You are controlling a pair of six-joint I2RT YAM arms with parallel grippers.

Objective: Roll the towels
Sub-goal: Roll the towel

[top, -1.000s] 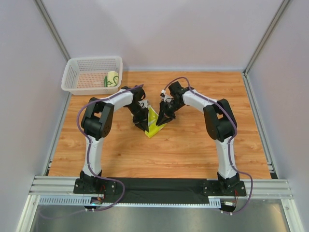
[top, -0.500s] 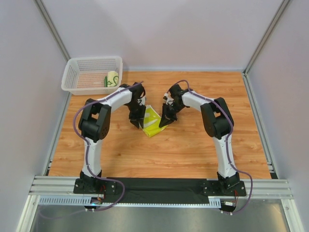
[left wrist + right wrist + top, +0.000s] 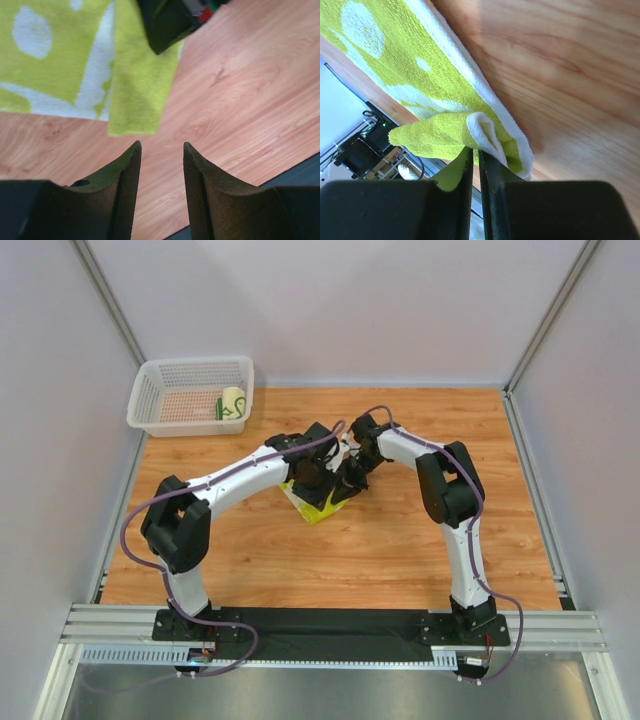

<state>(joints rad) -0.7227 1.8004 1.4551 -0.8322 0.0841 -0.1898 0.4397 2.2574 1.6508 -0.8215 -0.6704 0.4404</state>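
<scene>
Lime-yellow: one flat towel [image 3: 320, 510]; cream with green: one rolled towel [image 3: 233, 400] (in basket [image 3: 195, 362]).

A flat towel [image 3: 312, 508] lies near the middle of the wooden surface [image 3: 400, 540]. It is lime-yellow terry with white blobs and a white band. Most of it is spread flat on the wood. One edge is folded over on itself into a small loop, lifted and pinched between the right fingers [image 3: 490, 177]. A rolled towel [image 3: 232, 401], a short cream cylinder with green squiggles, sits inside the white mesh basket [image 3: 190, 363], by its right wall.
</scene>
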